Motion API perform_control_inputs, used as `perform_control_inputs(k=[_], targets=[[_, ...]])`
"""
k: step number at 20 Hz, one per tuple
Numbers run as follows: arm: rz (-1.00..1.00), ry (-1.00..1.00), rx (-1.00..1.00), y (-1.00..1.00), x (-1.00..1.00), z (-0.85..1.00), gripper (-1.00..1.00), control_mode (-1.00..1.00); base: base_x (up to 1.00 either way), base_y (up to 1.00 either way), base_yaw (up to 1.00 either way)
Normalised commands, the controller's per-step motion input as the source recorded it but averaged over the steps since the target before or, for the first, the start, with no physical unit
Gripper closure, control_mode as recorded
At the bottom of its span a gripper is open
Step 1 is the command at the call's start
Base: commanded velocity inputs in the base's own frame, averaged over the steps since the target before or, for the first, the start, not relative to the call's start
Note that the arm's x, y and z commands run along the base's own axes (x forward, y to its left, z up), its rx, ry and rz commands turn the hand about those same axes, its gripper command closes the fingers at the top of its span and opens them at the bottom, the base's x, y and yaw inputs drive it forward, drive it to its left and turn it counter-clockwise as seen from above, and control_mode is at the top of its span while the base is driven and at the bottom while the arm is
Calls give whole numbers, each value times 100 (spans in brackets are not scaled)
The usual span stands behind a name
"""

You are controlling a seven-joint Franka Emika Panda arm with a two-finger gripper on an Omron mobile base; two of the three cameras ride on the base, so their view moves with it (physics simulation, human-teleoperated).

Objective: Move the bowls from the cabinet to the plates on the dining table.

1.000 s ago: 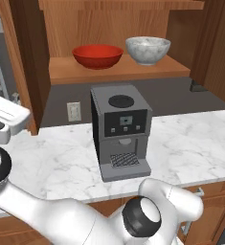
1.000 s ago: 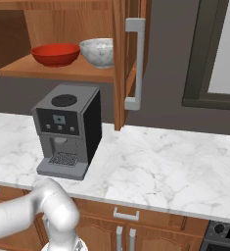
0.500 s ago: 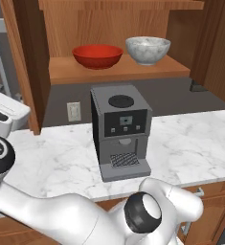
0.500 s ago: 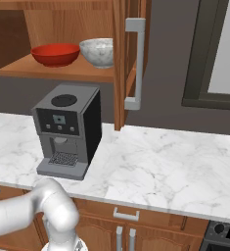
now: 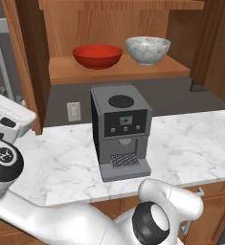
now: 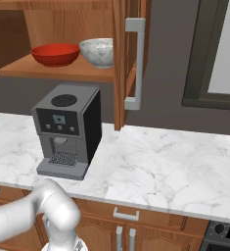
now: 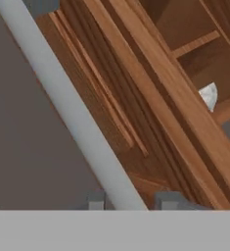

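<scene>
Bowls both on the cabinet shelf [image 5: 118, 72]: red bowl [image 5: 97, 55] beside marbled bowl [image 5: 148, 50], neither moved yet. Cabinet [image 6: 121, 59] open. Gripper [image 7: 128, 201] straddling the left door's bar handle [image 7: 67, 105], fingertips either side; clamped or loose, cannot tell. All carrying left.

Glossy red bowl [image 5: 97, 55], grey-white marbled bowl [image 5: 148, 49] (veined like the counter [image 5: 190, 139]), reddish-brown cabinet [image 5: 114, 21], grey coffee machine [image 5: 120, 130].
</scene>
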Motion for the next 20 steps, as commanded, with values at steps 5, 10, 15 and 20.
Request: perform_control_inputs(k=[5, 10, 15, 20], targets=[[0, -7, 1, 40, -60, -23, -100, -100, 0, 0, 0], [0, -8, 2, 19, -59, 3, -100, -100, 0, 0, 0], [1, -9, 1, 10, -56, 2, -100, -100, 0, 0, 0], [7, 0, 0, -13, -36, 31, -100, -100, 0, 0, 0]])
